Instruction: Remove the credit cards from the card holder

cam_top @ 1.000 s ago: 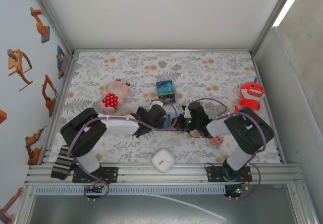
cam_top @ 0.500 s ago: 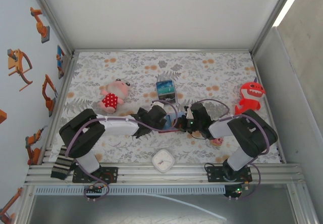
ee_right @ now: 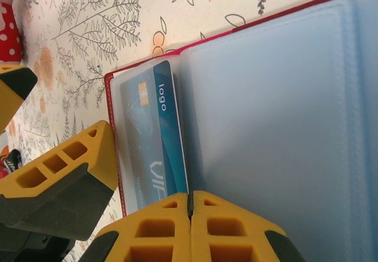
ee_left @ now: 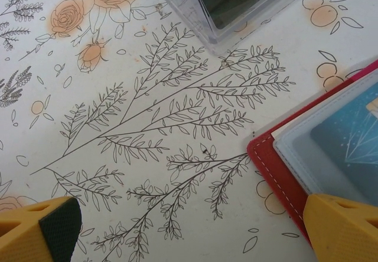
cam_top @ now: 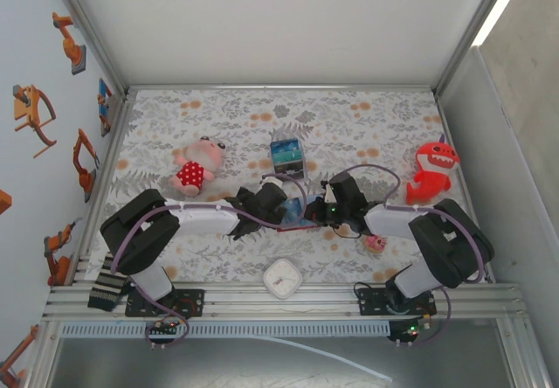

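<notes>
We see the left gripper [ee_left: 189, 235] spread by the holder [ee_left: 273, 170], the right gripper [ee_right: 190, 204] pressed together at frame bottom, against the card [ee_right: 155, 135].

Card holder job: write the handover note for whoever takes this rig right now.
Left pincer: open wide, one fingertip at the red edge of the card holder, gripping nothing.
Right pincer: shut, tips at the end of the credit card; I cannot tell whether it pinches anything.
Things: the card holder lies open on the table between the arms; the teal card sits tucked inside it.
Done: holder opened.
Left: pull that card out, then check the rest of the holder.
</notes>
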Motion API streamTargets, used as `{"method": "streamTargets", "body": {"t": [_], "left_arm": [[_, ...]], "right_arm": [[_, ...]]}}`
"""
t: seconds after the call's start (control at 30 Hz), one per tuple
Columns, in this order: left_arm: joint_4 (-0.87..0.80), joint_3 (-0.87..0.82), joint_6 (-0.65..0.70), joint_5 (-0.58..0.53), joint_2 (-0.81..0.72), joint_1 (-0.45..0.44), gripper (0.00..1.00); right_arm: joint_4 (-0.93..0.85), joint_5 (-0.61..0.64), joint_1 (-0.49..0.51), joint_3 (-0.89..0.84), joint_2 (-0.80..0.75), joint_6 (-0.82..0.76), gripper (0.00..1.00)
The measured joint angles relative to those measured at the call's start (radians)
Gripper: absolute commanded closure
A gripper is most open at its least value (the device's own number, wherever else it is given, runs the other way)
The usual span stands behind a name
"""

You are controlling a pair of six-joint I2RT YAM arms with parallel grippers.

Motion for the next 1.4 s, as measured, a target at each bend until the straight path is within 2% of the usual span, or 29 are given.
{"method": "streamTargets", "body": {"t": [0.2, 0.3, 0.93, 1.4], "left_arm": [[-0.002, 0.000, 0.004, 0.004, 0.005, 0.000, 0.03], [-0.007, 0.005, 0.008, 0.003, 0.014, 0.000, 0.03], [-0.048, 0.047, 0.008, -0.010, 0.042, 0.000, 0.03], [-0.049, 0.047, 0.012, -0.027, 0.042, 0.001, 0.03]], "right_arm": [[-0.032, 0.010, 0.000, 0.002, -0.012, -0.011, 0.99], [-0.021, 0.000, 0.000, 0.002, -0.012, -0.009, 0.93], [0.200, -0.096, -0.002, -0.011, 0.051, 0.029, 0.82], [0.333, -0.133, -0.007, -0.014, 0.138, 0.050, 0.79]]}}
